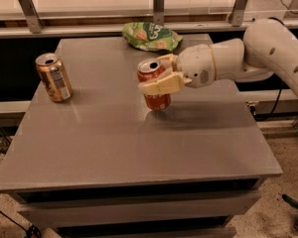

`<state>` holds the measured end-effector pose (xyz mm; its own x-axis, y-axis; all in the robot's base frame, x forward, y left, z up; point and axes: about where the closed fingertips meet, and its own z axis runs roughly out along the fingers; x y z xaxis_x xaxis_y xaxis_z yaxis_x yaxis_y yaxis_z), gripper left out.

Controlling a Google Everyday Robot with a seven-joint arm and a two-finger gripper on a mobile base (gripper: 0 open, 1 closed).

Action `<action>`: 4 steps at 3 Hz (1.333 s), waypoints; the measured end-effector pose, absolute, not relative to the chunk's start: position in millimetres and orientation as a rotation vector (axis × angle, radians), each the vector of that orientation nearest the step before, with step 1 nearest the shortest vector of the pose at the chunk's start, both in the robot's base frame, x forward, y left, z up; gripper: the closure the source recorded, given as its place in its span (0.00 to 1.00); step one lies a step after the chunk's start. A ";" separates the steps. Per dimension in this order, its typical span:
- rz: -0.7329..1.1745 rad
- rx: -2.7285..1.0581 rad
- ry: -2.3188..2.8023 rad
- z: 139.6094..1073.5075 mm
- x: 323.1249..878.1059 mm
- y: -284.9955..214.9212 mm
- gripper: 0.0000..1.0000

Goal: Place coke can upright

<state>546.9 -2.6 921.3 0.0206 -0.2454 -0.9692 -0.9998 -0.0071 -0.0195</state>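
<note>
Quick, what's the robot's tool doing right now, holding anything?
The tool: closed on the coke can, gripping it upright at the middle of the table.

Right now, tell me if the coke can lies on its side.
No: the coke can is upright, held over the table by the gripper, jaws around it.
</note>
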 end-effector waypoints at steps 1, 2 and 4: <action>1.217 -1.291 1.205 942.6 535.9 10.7 1.00; 1.229 -1.292 1.193 947.2 533.7 15.4 1.00; 1.204 -1.296 1.195 931.1 538.9 6.6 1.00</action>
<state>538.9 6.6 931.1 0.0310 -0.0448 -0.9985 -0.9981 -0.0541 -0.0286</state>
